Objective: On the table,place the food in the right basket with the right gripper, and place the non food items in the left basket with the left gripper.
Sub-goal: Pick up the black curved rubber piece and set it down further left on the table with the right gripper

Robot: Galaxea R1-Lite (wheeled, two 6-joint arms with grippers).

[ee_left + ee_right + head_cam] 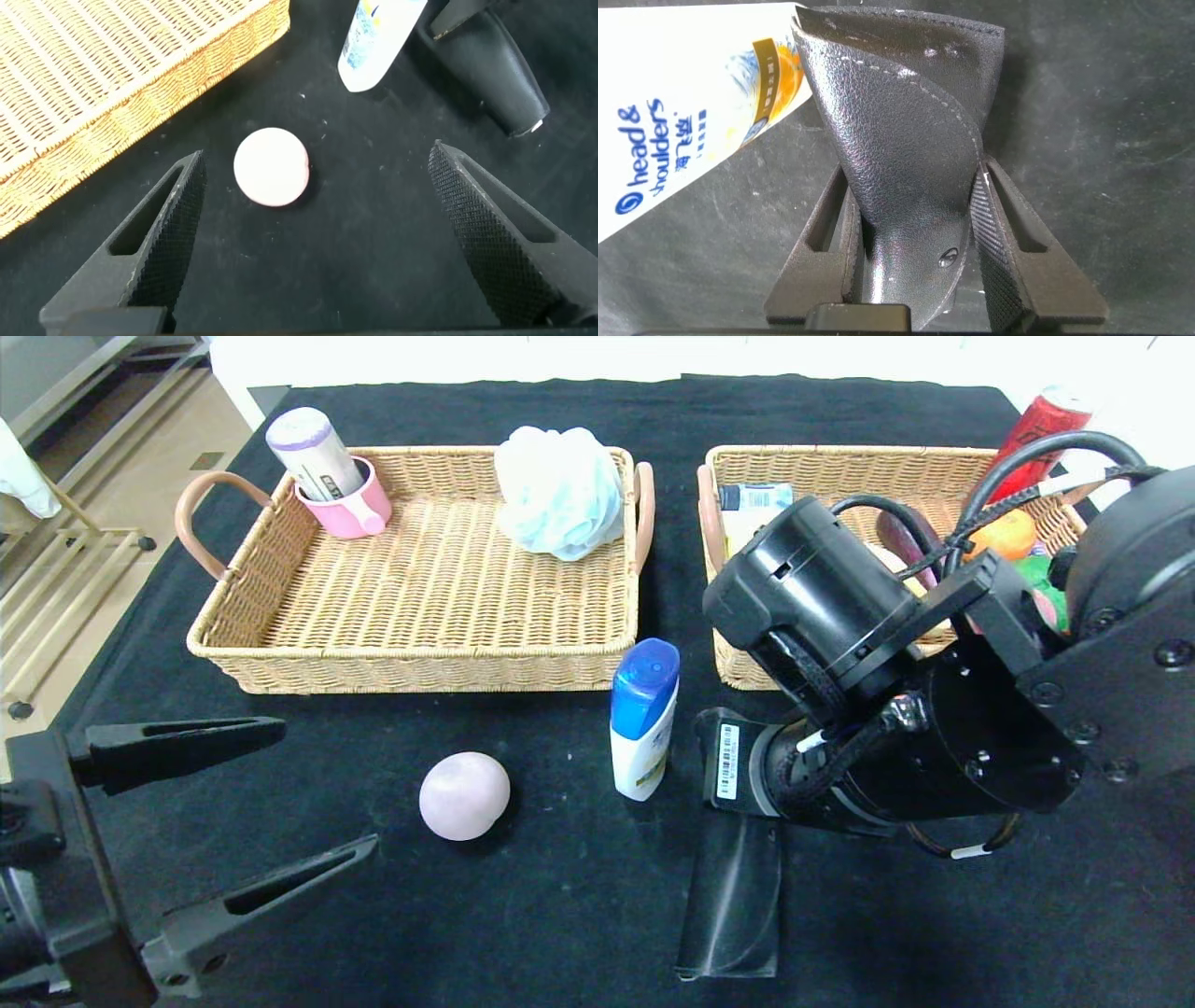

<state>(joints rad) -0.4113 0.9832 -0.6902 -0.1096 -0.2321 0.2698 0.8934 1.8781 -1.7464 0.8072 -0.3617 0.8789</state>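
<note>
A black leather case (733, 896) is held above the black tablecloth beside a white shampoo bottle with a blue cap (644, 719). My right gripper (915, 173) is shut on the case (906, 112), with one finger on each side of it, and the bottle (682, 140) stands right next to it. A pale pink ball (464, 795) rests in front of the left basket (280, 644). My left gripper (327, 786) is open and empty, raised at the near left, with the ball (271, 166) just ahead of its fingers (318, 154). The right basket (738, 667) is partly hidden by my right arm.
The left basket holds a pink cup (350, 509) with a lilac-capped container in it and a pale blue bath pouf (560, 490). The right basket holds an orange (1013, 534), green items and a box (752, 504). A red can (1036, 429) leans in its back right corner.
</note>
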